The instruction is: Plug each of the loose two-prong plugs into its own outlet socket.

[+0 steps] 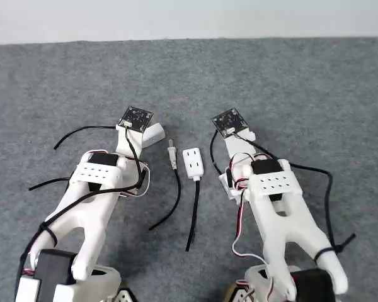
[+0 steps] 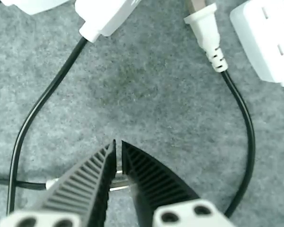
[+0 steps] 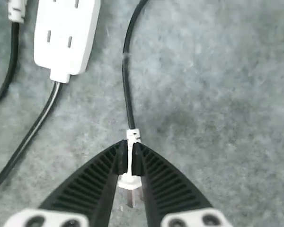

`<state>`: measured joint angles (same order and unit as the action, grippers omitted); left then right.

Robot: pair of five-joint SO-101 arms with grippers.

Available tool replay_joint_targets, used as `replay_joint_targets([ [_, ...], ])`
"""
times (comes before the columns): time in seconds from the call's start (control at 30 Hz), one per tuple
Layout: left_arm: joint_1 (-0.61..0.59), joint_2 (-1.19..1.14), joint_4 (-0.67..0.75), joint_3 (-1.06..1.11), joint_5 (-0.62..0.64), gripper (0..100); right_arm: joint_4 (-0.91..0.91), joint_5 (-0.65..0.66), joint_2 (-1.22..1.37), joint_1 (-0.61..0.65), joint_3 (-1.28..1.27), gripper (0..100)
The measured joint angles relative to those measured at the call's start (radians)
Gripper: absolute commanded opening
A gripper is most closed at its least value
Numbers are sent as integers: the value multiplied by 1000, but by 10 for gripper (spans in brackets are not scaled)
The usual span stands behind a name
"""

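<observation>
1. Two arms reach forward over the grey desk [image 1: 302, 94], the left arm [image 1: 88, 201] leaning inward and the right arm [image 1: 280, 201] mirroring it. Both wrists are tipped down toward the surface.
2. The left hand [image 2: 117, 144] is closed to a thin slit. It is above the left plug [image 2: 119, 182], whose metal prongs show between the ribbed pads; a white collar and a black cord [image 2: 19, 183] come out on one side.
3. The right hand [image 3: 128, 144] is shut above the white body of the right plug [image 3: 128, 165]. The prongs point back toward the wrist, and its black cord [image 3: 128, 85] runs away across the desk.
4. Between the arms lies the middle plug [image 1: 172, 154], held by neither hand, its cord curving back toward the arm bases.
5. Just beside it, not touching, sits the white outlet block [image 1: 193, 162], sockets facing up, its cord trailing back between the arms.
6. A second white outlet [image 2: 104, 19] lies just beyond the left hand, with a black cord leading off it.
</observation>
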<state>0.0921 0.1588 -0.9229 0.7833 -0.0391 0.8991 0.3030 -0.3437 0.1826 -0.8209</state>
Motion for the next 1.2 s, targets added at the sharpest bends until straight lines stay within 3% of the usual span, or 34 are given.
replay_joint_targets([
  [0.27, 0, 0, 0, 0, 0, 15, 0, 34, 28, -31, -40, 9],
  [0.47, 0, 0, 0, 0, 0, 15, -2, 46, 95, 49, -46, 9],
  [0.87, 0, 0, 0, 0, 0, 15, -2, 46, 109, 68, -38, 11],
  [1.03, 0, 0, 0, 0, 0, 15, -2, 81, 64, 71, -34, 105],
  [1.2, 0, 0, 0, 0, 0, 15, -2, 123, 57, 71, -34, 97],
])
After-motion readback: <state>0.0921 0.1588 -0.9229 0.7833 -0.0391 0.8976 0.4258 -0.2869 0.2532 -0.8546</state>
